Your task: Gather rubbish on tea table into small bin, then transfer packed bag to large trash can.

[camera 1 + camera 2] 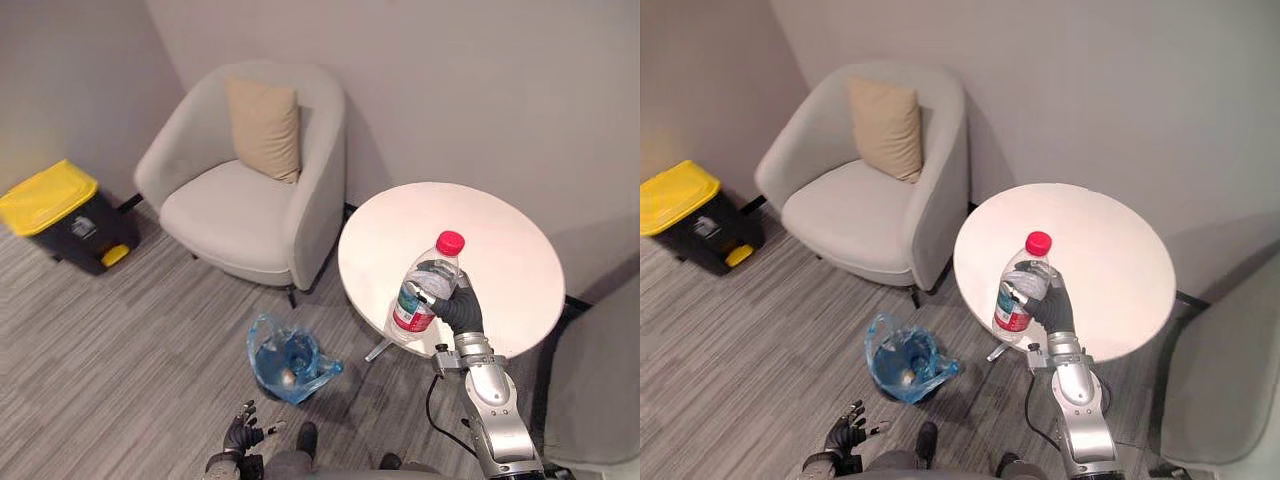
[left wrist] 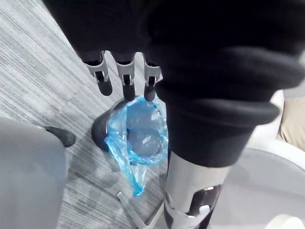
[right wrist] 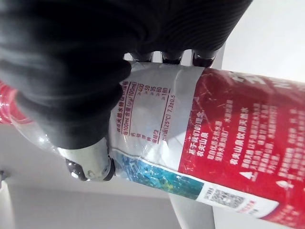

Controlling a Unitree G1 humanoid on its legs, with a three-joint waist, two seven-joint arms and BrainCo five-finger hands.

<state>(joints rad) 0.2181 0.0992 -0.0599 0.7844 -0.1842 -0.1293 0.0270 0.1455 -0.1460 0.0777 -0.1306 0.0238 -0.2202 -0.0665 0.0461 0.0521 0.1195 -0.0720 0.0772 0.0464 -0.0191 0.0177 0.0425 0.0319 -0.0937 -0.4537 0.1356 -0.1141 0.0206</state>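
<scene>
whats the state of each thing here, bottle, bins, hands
bottle: capped, upright, held in the air
right hand: curled round the bottle
left hand: open, holding nothing
small bin: on the floor, lined
blue bag: mouth open
large trash can: yellow lid shut

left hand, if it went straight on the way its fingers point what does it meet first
Most likely the open blue bag: the left hand points at its rim, with nothing between them, though depth is unclear.
</scene>
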